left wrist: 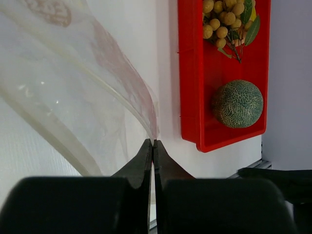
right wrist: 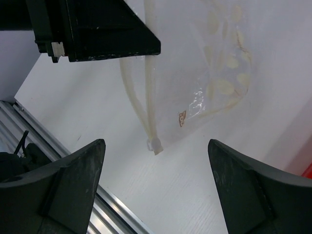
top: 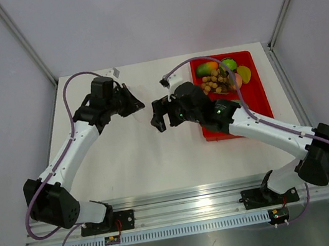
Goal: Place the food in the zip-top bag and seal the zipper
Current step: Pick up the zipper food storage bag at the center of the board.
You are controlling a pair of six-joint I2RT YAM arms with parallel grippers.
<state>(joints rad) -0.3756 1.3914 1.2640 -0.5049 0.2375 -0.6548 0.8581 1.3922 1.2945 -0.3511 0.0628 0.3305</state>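
Observation:
The clear zip-top bag (left wrist: 73, 83) hangs from my left gripper (left wrist: 154, 141), which is shut on its mouth edge; the whitish zipper (left wrist: 127, 102) curves away from the fingers. In the right wrist view the bag (right wrist: 209, 73) lies just ahead, and the zipper (right wrist: 141, 105) ends between the spread fingers of my right gripper (right wrist: 155, 142), which is open and holds nothing. From above, the left gripper (top: 138, 106) and right gripper (top: 156, 117) face each other mid-table. The food sits in the red tray: netted melon (left wrist: 237, 104), longan cluster (top: 216, 81), mango (top: 206, 68), green apple (top: 228, 63), yellow piece (top: 243, 74).
The red tray (top: 255, 98) lies at the back right of the white table, partly under my right arm. An aluminium rail (top: 192, 210) runs along the near edge. Grey walls enclose the table at the back, left and right.

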